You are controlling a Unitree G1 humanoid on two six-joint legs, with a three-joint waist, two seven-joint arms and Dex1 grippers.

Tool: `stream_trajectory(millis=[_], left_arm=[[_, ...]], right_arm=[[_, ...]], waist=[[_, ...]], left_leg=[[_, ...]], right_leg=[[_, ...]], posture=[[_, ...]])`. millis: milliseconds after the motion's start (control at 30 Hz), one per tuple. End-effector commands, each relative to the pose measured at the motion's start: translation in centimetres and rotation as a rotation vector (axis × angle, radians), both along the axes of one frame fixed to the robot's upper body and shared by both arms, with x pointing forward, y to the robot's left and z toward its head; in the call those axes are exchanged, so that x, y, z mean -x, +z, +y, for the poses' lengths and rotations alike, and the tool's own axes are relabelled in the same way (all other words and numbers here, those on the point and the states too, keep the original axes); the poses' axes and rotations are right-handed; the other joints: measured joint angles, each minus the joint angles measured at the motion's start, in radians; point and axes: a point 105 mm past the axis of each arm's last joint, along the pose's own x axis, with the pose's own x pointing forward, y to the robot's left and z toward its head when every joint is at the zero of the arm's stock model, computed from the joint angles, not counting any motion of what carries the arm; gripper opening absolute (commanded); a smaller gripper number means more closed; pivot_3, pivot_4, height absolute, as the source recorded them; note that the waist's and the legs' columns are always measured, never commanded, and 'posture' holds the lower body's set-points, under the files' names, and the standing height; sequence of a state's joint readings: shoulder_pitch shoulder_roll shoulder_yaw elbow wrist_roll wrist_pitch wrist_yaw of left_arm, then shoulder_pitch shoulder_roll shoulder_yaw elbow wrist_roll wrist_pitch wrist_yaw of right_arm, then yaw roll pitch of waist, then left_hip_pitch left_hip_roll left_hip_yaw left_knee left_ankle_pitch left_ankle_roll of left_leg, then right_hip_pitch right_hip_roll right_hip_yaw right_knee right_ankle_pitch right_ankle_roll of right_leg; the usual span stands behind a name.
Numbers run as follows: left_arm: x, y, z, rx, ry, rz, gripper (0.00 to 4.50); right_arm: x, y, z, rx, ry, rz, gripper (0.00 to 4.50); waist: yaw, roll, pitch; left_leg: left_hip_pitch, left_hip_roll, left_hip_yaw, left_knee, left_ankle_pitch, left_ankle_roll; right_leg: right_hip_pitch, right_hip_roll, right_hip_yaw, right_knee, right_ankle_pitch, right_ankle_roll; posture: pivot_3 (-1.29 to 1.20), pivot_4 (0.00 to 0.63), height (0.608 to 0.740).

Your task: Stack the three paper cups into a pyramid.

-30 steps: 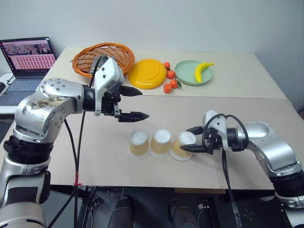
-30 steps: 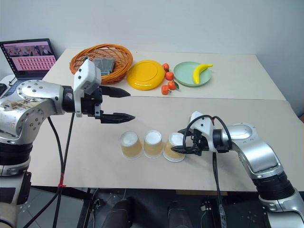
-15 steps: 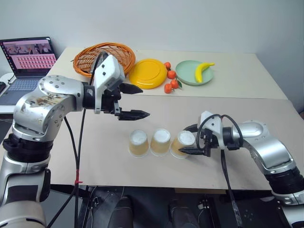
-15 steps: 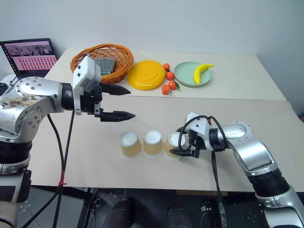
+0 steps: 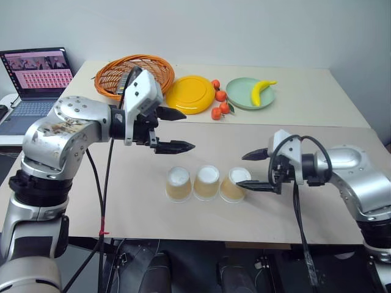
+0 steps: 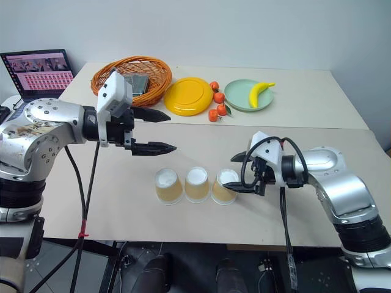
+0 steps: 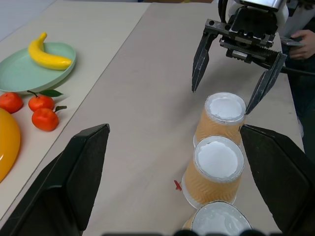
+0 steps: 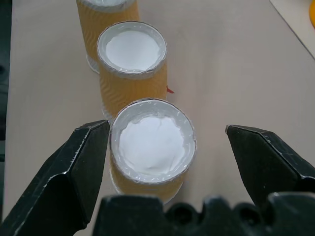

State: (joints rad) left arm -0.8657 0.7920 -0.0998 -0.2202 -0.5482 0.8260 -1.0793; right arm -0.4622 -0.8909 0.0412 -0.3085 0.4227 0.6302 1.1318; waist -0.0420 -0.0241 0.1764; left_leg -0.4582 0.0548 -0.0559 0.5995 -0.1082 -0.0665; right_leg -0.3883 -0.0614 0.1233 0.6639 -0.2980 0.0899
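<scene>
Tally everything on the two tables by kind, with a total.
Tan ribbed paper cups, upside down in a row: 3
Orange woven wicker basket: 1
Round yellow plate: 1
Round mint-green plate: 1
Yellow banana: 1
Small orange tangerines: 4
Open laptop: 1
Total: 12

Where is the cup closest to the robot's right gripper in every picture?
Left eye view: the right-end cup, third in the row.
Right eye view: same cup.
Left wrist view: farthest cup.
Right wrist view: nearest cup.
Shared landmark: the open right gripper beside it.
</scene>
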Motion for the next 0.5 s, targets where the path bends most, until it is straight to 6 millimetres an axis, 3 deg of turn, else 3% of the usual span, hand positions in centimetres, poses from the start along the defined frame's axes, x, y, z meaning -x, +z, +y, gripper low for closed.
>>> stream_trajectory(millis=[33, 200, 400, 500], left_arm=[[0.2, 1.1, -0.1, 0.001, -0.012, -0.056, 4.50], [-0.1, 0.7, 1.1, -0.001, 0.031, -0.039, 4.50], [0.3, 0.7, 3.4, 0.099, 0.116, -0.045, 4.50], [1.7, 0.1, 3.9, 0.181, 0.132, -0.025, 4.50]], right_arm=[[0.3, 2.9, -2.5, -0.017, -0.051, -0.056, 4.39], [0.6, 3.4, -6.8, 0.015, -0.148, -0.052, 4.39], [1.5, 3.7, -7.5, -0.048, -0.136, -0.008, 4.39], [1.5, 3.6, -7.7, -0.079, -0.110, 0.029, 4.39]], waist=[[0.002, 0.000, 0.000], [0.005, 0.000, 0.000], [-0.013, 0.000, 0.000], [-0.013, 0.000, 0.000]], left_leg=[[0.000, 0.000, 0.000, 0.000, 0.000, 0.000], [0.000, 0.000, 0.000, 0.000, 0.000, 0.000], [0.001, 0.000, 0.001, -0.001, 0.000, 0.000], [0.001, 0.000, 0.001, 0.000, 0.000, 0.000]], right_leg=[[0.000, 0.000, 0.000, 0.000, 0.000, 0.000], [0.000, 0.000, 0.000, -0.001, 0.000, 0.000], [0.000, 0.000, 0.001, 0.000, 0.000, 0.000], [0.001, 0.000, 0.001, 0.000, 0.000, 0.000]], posture=[[0.00, 0.150, 0.732], [0.00, 0.150, 0.732], [0.00, 0.150, 0.732], [0.00, 0.150, 0.732]])
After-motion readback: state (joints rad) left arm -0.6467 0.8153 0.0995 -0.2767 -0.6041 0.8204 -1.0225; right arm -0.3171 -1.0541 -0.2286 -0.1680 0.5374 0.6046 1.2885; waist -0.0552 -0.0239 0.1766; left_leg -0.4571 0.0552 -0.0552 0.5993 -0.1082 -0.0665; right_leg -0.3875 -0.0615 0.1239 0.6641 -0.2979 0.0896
